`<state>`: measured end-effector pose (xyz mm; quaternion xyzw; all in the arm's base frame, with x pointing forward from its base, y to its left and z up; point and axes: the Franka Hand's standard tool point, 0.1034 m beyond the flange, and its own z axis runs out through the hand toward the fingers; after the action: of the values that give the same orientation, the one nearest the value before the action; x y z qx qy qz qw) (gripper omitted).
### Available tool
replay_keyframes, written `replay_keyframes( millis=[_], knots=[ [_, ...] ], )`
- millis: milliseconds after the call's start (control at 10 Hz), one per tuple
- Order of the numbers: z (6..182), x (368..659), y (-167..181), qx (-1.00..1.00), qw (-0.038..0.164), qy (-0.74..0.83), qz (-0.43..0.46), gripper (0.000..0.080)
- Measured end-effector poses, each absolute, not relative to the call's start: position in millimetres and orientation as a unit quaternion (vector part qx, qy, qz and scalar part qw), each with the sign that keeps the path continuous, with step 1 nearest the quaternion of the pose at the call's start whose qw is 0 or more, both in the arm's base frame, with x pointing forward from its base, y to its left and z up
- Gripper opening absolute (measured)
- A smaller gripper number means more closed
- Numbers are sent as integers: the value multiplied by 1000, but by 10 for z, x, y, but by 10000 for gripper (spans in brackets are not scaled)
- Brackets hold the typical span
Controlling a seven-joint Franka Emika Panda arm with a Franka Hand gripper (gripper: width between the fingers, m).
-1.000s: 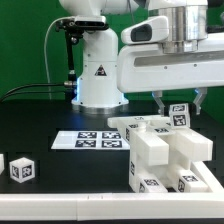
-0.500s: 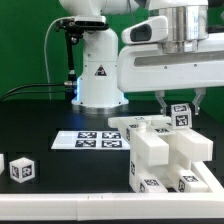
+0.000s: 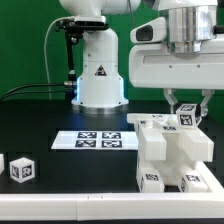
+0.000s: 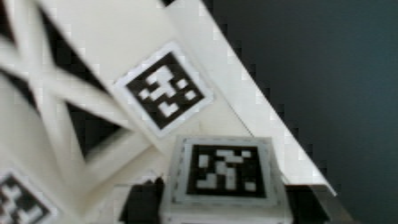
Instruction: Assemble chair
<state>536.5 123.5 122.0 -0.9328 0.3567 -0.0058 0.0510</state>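
The chair (image 3: pixel 178 152) is a stepped stack of chunky white blocks with black-and-white tags, standing on the black table at the exterior view's right. My gripper (image 3: pixel 185 112) hangs straight down over its back top. It is shut on a small tagged white block (image 3: pixel 186 117) that sits on the stack. The wrist view shows this block (image 4: pixel 221 170) close up between my dark fingers (image 4: pixel 150 200), with a tagged white bar (image 4: pixel 164 90) and white slats beyond it. Whether the block is joined to the stack is not visible.
The marker board (image 3: pixel 100 140) lies flat in the middle of the table. A loose tagged white cube (image 3: pixel 21 168) stands at the exterior view's left front. The white robot base (image 3: pixel 98 70) with a black cable rises behind.
My gripper has moved toward the exterior view's right with the small block in it. The chair stack has shifted the same way. The marker board and the cube stayed put.
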Motion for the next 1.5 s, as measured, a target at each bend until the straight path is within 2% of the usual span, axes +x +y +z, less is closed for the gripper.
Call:
replay_keyframes(
  millis=[200, 500, 600, 700, 800, 900, 1100, 1300, 1500],
  knots=[
    [1220, 5366, 1237, -902, 51, 428, -2, 284],
    [1222, 5367, 1232, -921, 51, 387, -4, 293],
    [1235, 5372, 1232, -933, 51, 355, -7, 470],
    [1250, 5392, 1209, -960, 51, 276, -13, 470],
    [1262, 5413, 1186, -981, 49, 184, -19, 603],
    [1260, 5406, 1213, -994, 48, 94, -23, 641],
    [1254, 5403, 1203, -997, 47, 52, -25, 648],
    [1249, 5399, 1204, -992, 30, -122, -31, 649],
    [1201, 5370, 1239, -976, 24, -216, -30, 649]
  ],
)
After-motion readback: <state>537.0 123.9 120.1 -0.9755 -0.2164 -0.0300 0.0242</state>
